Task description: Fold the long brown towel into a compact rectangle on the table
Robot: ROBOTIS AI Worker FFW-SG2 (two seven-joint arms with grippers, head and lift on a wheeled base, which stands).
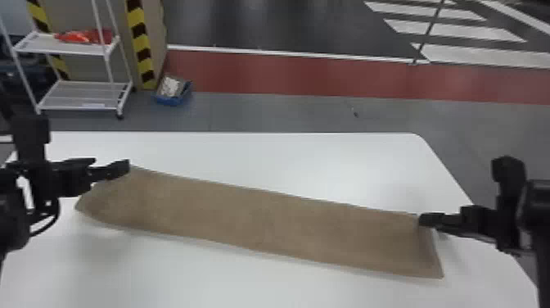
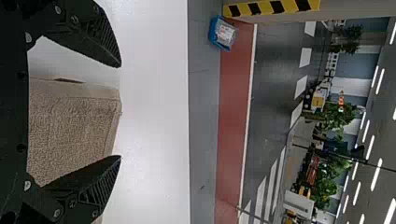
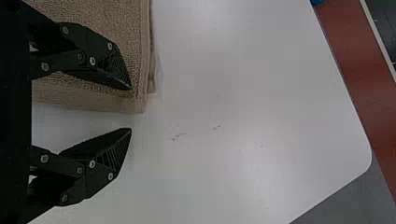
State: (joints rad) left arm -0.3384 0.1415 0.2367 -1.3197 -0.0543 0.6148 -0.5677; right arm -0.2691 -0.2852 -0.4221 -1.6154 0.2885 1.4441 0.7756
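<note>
From where I stand, the long brown towel [image 1: 262, 225] lies stretched out between the two tools, slanting across the white worktop [image 1: 327, 164] from the far left towards the near right. It is spread long rather than folded into a compact rectangle.

The left tool [image 1: 127, 164] is at the towel's left end, by its far corner. Its wrist view shows the two fingers standing wide apart, with part of the towel in the gap between them. They are not closed on the cloth; whether either one brushes it, I can't tell.

The right tool [image 1: 421, 220] is at the far corner of the other end. Its wrist view has those fingers well parted too, one overlapping the towel and the other over bare worktop, with the corner [image 3: 141, 110] showing between the tips. That tool has no grip on the cloth, though I can't make out whether it touches.

Beyond the worktop, a white rack [image 1: 92, 95] stands on the left, with a blue bin [image 1: 174, 99] on the floor near it.
</note>
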